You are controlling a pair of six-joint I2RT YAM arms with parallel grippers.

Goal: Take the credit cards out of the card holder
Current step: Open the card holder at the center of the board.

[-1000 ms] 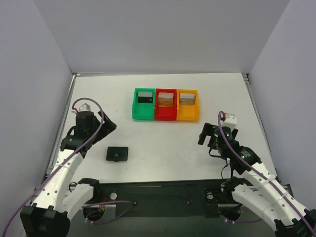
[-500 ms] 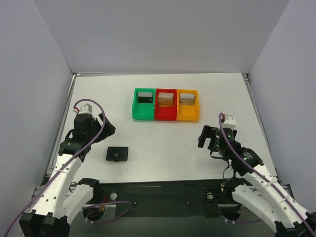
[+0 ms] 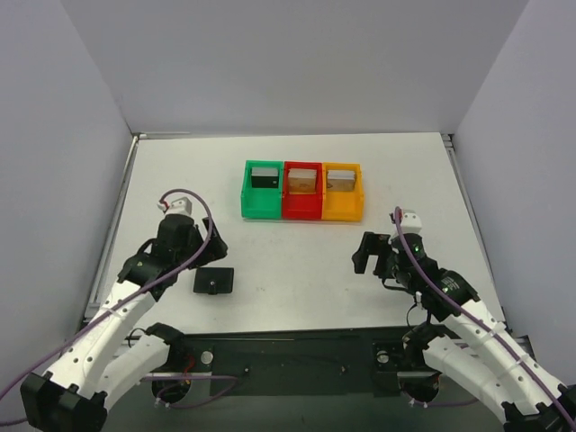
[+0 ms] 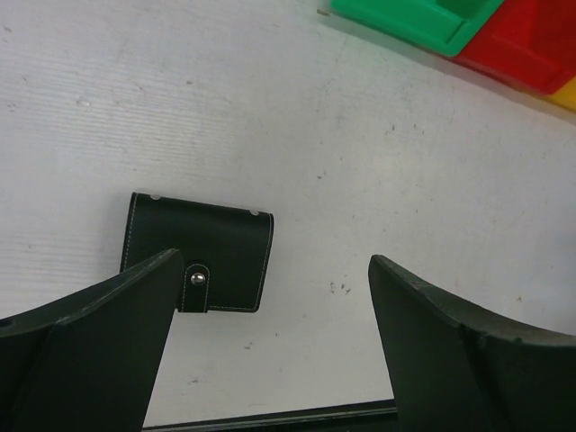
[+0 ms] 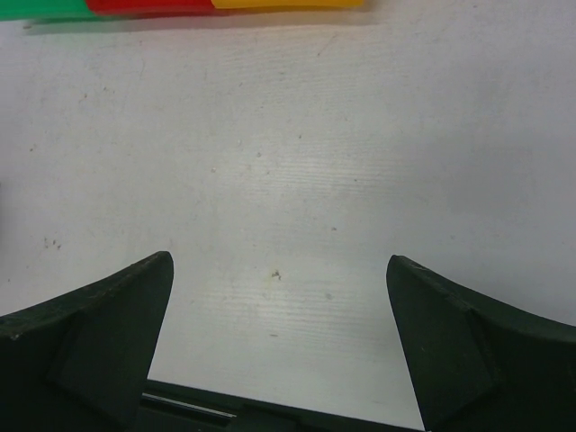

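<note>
Here the left gripper [image 4: 272, 266] stands wide open and empty, well above the table near the closed card holder [image 4: 200, 254]. The holder lies flat, long axis left-right, its stud tab seemingly toward the arms. The right gripper [image 5: 279, 263] is open and empty too. The bins [image 3: 302, 203] stand well beyond.

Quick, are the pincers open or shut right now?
Left pincer: open, holding nothing.
Right pincer: open, holding nothing.

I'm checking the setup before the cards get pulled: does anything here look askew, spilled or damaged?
Nothing stands out. The small flat black card holder lies closed and flat on the white table. The green bin, red bin and orange bin, all plastic, stand side by side in a straight row beyond it.
</note>
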